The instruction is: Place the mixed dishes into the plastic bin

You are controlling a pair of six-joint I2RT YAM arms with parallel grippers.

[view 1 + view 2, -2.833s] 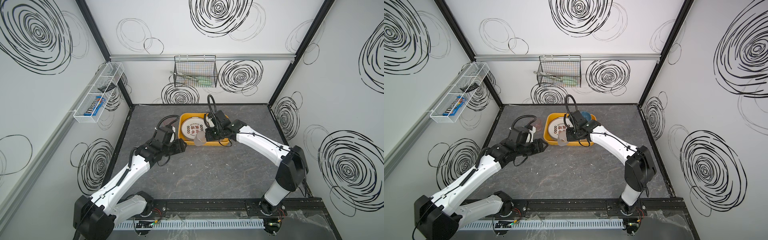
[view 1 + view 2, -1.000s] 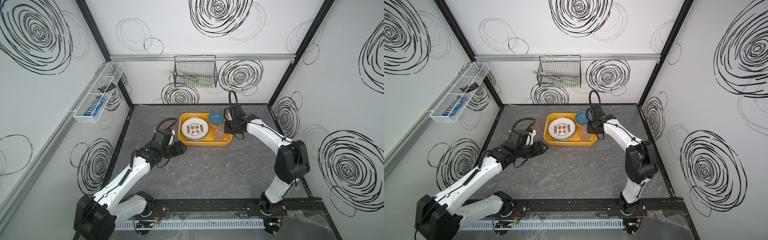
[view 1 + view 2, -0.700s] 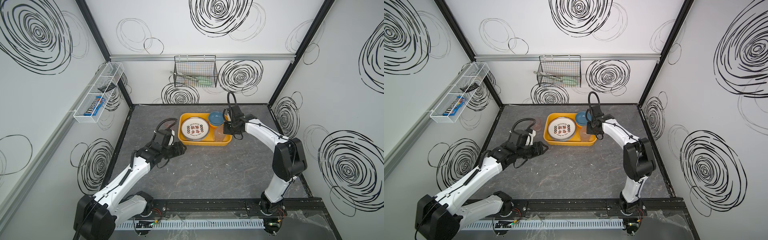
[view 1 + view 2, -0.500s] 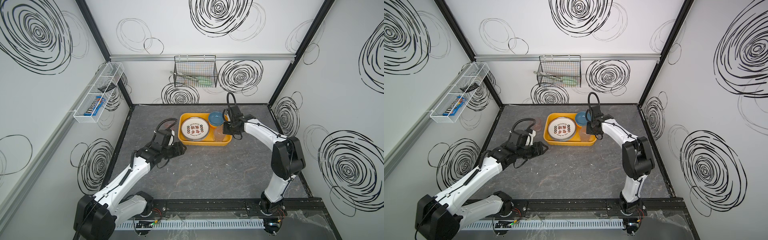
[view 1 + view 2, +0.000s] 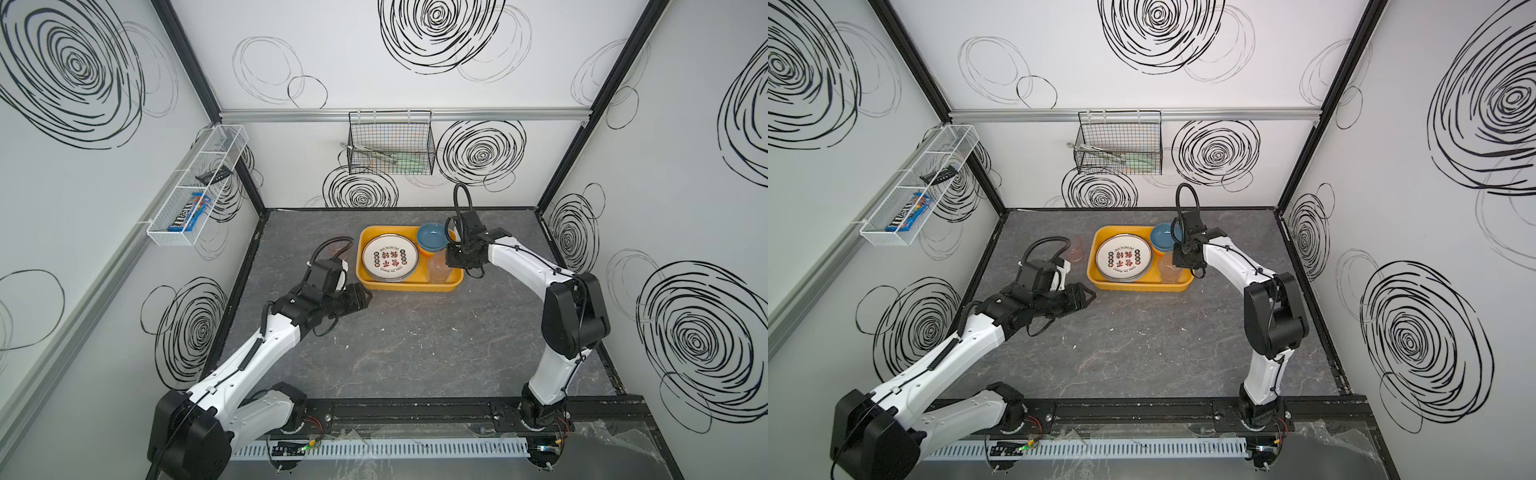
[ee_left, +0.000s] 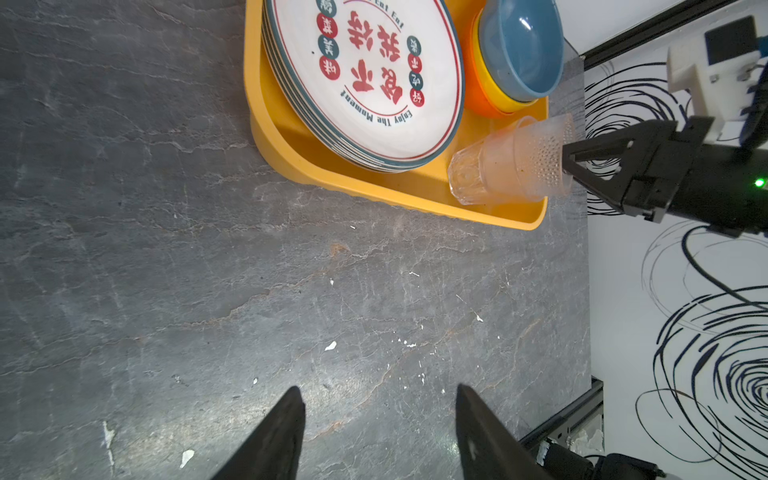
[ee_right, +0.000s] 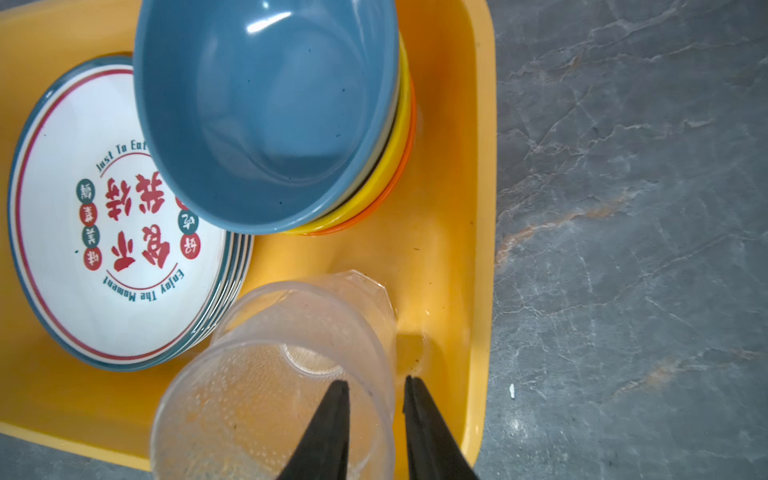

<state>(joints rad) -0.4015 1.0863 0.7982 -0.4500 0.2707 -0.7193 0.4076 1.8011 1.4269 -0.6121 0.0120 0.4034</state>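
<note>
Counting what's in: nearly everything. On the left, the left gripper (image 5: 365, 296) hangs wide open and empty over the table (image 5: 415, 340), just off the bin's (image 5: 409, 286) front left corner. One pinkish cup (image 5: 1076, 248) sits on the table just beside the bin's left wall, partly hidden by a cable. That's the only job left as far as I can see.

Inside the bin, the plates (image 5: 389, 257) are stacked on the left. The bowls (image 5: 431, 239) are nested in the back right corner, blue on top. Two nested cups (image 5: 438, 268) stand upright in the front right corner. The right gripper (image 7: 376, 386) is at their rim with its jaws a little apart, one inside the wall and one outside, and I reckon it's not pinching.

Only the right wrist view shows that gap; from above the right arm hides it. The pinkish cup shows in both top views only, and neither wrist camera catches it.
</note>
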